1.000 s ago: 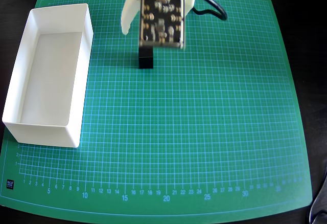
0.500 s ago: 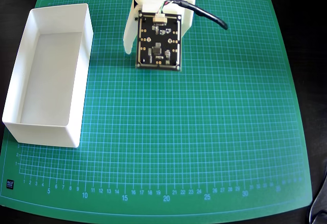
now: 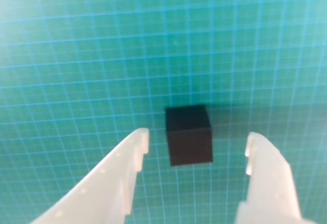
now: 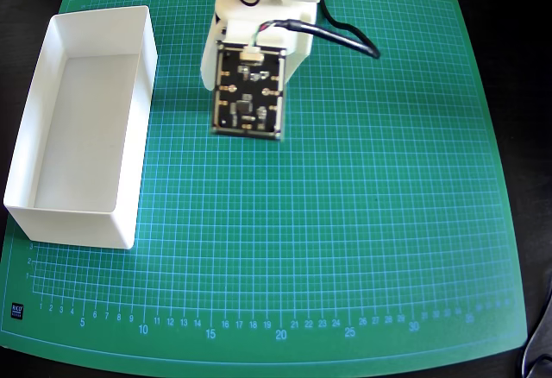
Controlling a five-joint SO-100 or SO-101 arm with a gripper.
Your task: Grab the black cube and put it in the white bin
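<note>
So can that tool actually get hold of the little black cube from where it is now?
Probably yes. In the wrist view the tool is open, its two fingers either side of the black cube, and nothing but bare green mat lies around it.

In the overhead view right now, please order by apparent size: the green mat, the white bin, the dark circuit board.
1. Green mat, largest.
2. White bin.
3. Dark circuit board, smallest; it rides on the arm, nearer the camera, so it looks enlarged.

Green gridded mat [image 4: 362,223] on black tabletop [image 4: 517,15]
</note>
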